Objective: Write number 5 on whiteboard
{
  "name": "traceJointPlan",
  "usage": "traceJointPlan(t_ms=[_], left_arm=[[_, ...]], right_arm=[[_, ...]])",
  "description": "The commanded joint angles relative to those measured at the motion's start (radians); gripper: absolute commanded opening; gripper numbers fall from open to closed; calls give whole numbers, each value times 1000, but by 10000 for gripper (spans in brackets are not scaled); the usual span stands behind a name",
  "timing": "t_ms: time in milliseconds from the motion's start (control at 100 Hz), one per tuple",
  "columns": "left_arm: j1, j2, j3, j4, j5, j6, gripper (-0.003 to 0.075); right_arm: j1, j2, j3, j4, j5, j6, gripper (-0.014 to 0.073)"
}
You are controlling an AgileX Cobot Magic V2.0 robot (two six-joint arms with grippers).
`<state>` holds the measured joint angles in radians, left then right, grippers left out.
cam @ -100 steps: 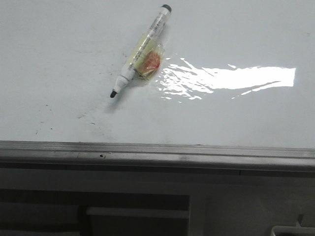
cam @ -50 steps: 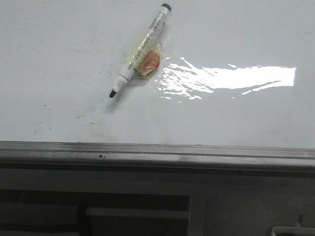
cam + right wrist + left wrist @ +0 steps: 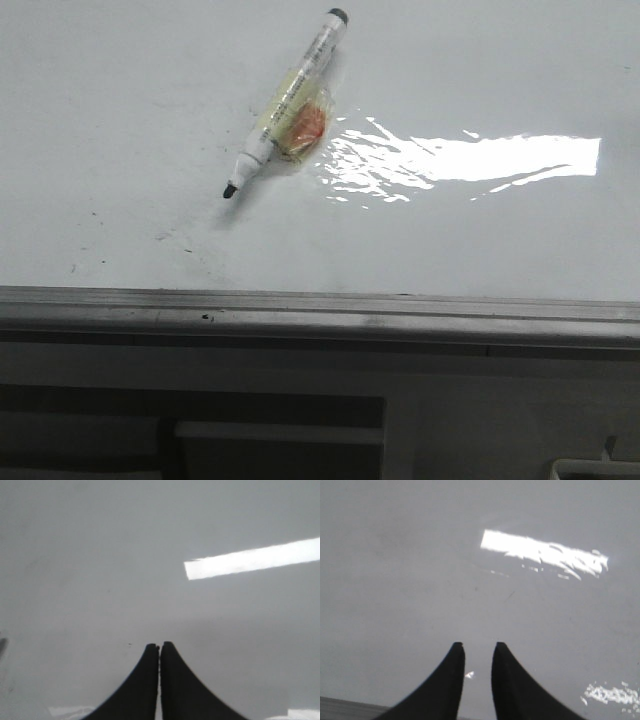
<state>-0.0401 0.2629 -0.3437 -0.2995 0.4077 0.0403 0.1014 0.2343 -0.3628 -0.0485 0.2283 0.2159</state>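
The whiteboard [image 3: 480, 240] fills the front view, glossy white with faint dark specks and a bright glare patch. No number 5 shows on it. A white marker [image 3: 283, 105] with an uncapped black tip lies on the board at the upper middle, wrapped in yellowish tape with an orange patch. Neither gripper shows in the front view. In the left wrist view my left gripper [image 3: 477, 645] is open with a small gap, empty, over bare board [image 3: 420, 580]. In the right wrist view my right gripper [image 3: 160, 645] is shut, empty, over bare board [image 3: 100, 555].
The board's grey metal frame strip [image 3: 320, 312] runs along its near edge. Grey panelled furniture [image 3: 280, 420] lies below it. Small dark smudges [image 3: 165, 237] mark the board left of centre.
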Motion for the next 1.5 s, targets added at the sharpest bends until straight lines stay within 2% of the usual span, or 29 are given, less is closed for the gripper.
traceJointPlan(t_ms=[0,70,130,230,510,720,860,1030,1169,1489], left_arm=[[-45,56,-72,-10,5,49,350],[-89,72,-93,-11,47,94,410],[-129,92,-106,-26,81,155,406],[-187,124,-123,-26,104,194,405],[-303,282,-202,-78,79,203,405],[-439,459,-289,-130,57,264,405],[-555,584,-335,-131,-21,264,405],[-671,728,-363,-162,-182,264,386],[-714,827,-363,-167,-288,264,386],[-755,945,-363,-167,-408,264,386]], right_arm=[[43,41,-68,-40,-3,-12,117],[75,49,-77,-55,20,-14,239],[100,49,-77,-64,36,-14,334],[135,49,-77,-74,70,-31,400],[214,49,-78,-74,101,-63,400],[229,49,-78,-74,101,-63,400],[229,49,-78,-74,101,-63,400],[229,49,-78,-74,101,-63,398],[229,49,-78,-74,104,-63,398],[229,56,-78,-74,106,-63,398]])
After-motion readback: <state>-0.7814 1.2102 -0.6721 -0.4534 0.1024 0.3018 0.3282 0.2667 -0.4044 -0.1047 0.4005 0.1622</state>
